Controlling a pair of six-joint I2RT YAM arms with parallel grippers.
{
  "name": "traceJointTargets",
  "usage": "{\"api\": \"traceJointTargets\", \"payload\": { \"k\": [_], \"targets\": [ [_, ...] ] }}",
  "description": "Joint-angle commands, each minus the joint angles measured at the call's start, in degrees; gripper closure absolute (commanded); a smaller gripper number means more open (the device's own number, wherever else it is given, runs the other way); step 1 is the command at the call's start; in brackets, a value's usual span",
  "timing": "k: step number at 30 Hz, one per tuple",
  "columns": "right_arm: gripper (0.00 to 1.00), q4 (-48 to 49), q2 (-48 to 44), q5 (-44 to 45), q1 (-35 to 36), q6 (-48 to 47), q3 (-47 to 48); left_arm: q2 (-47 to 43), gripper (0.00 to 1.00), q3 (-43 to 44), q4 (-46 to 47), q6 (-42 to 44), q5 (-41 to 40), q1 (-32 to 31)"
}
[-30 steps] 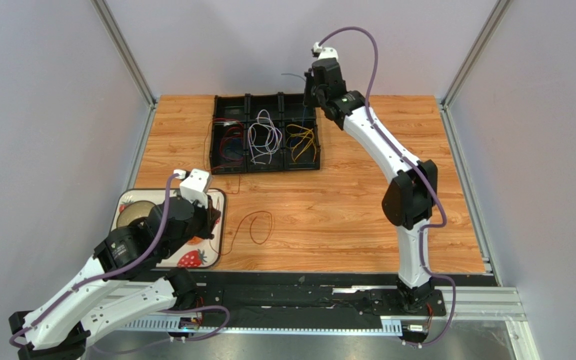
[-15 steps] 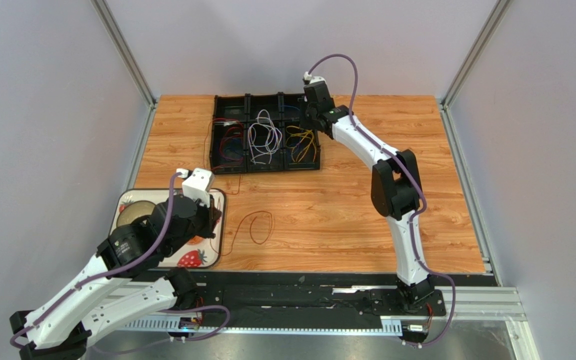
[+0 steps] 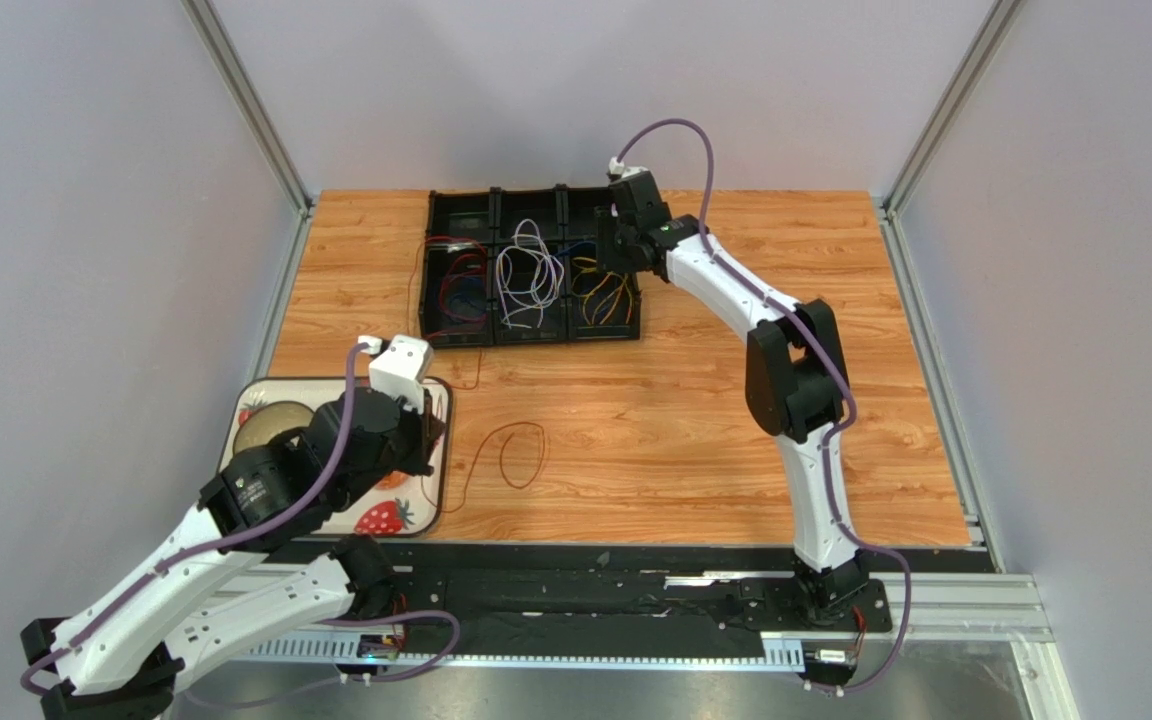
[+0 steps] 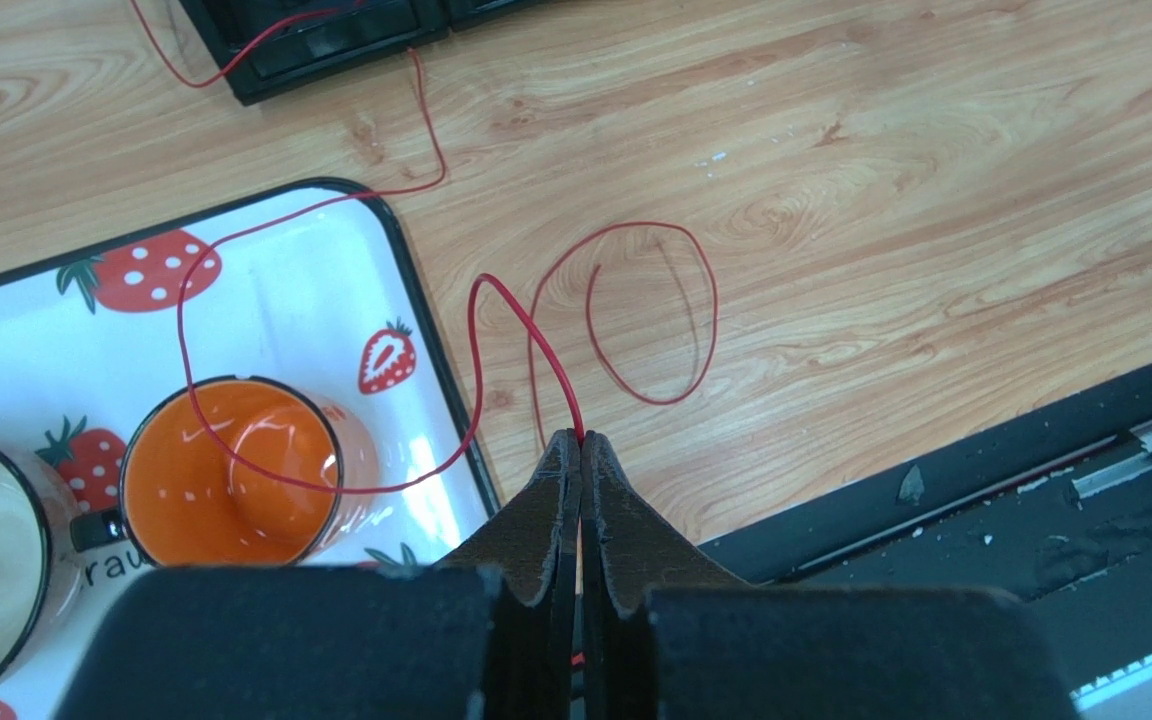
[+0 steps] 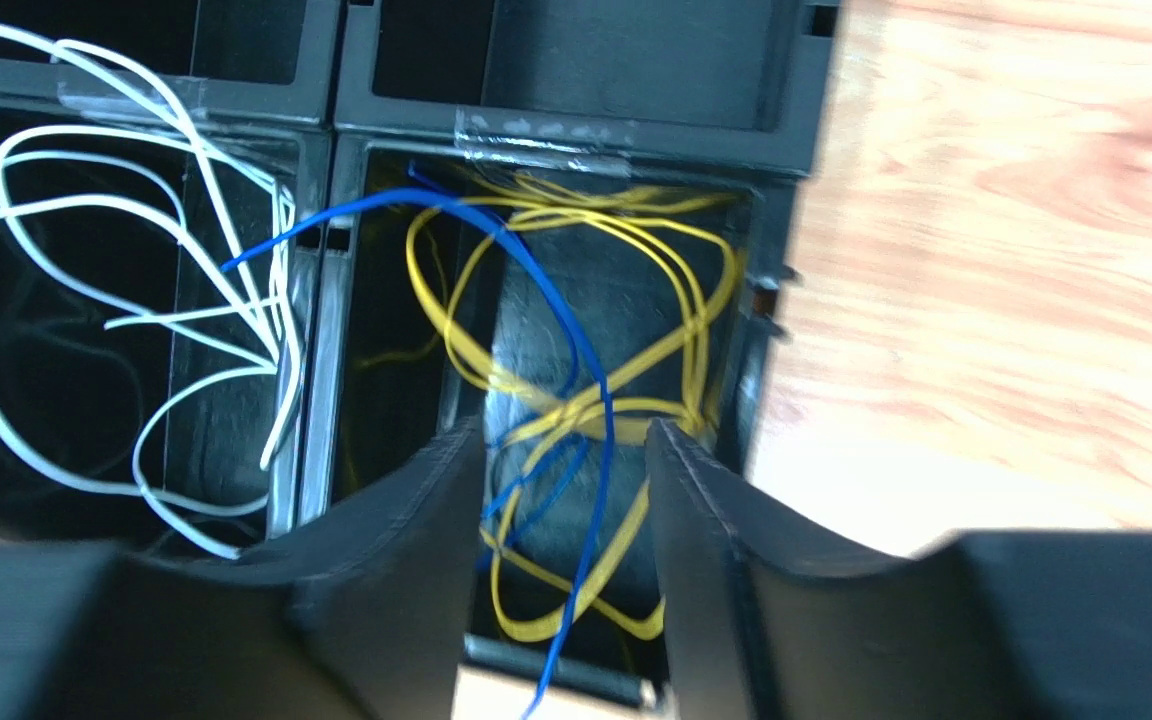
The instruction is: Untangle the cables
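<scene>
While the left gripper point(image 4: 582, 447) pinches the red cable point(image 4: 636, 227) in front of the black box point(image 3: 534, 333), the right gripper point(image 5: 564, 443) stands half open, empty, above its right compartment. A blue cable point(image 5: 606, 420) and yellow cables point(image 5: 642, 360) lie there.

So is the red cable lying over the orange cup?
Yes, the red cable loops right across the open top of the orange cup standing on the strawberry tray.
</scene>
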Motion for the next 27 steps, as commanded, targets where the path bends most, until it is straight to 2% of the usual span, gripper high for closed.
{"api": "traceJointTargets", "payload": {
  "k": [1,5,9,11,15,16,20,27],
  "targets": [
    [0.47,-5.02,-9.64,3.48,0.18,-1.29,0.02,1.97,1.00,0.03,1.55,0.16,-0.85,0.20],
    [0.40,-9.42,-14.56,5.24,0.27,-0.67,-4.37,6.28,1.00,0.65,2.77,-0.54,-1.30,0.20],
    [0.39,-10.05,-23.00,8.05,0.27,0.74,-16.46,14.17,1.00,-0.32,9.53,-2.64,3.53,-0.76],
    [0.38,-8.74,-27.04,8.24,0.18,1.79,-22.11,17.17,1.00,-0.58,13.93,-3.09,3.36,-2.78],
    [0.38,-5.05,-39.77,4.38,0.18,4.07,-36.43,27.43,1.00,-1.72,20.43,-3.79,1.96,-4.37],
    [0.38,-3.30,-41.98,3.32,0.27,4.68,-41.77,29.38,1.00,-2.07,22.62,-3.79,1.35,-4.46],
    [0.38,0.57,-49.90,-3.61,0.70,8.37,-53.12,39.31,1.00,-1.73,26.59,-3.88,0.37,-4.55],
    [0.39,-0.65,-57.38,-3.98,2.11,8.12,-58.69,50.13,1.00,-1.02,30.72,-5.64,-2.44,-4.55]
  ]
}}
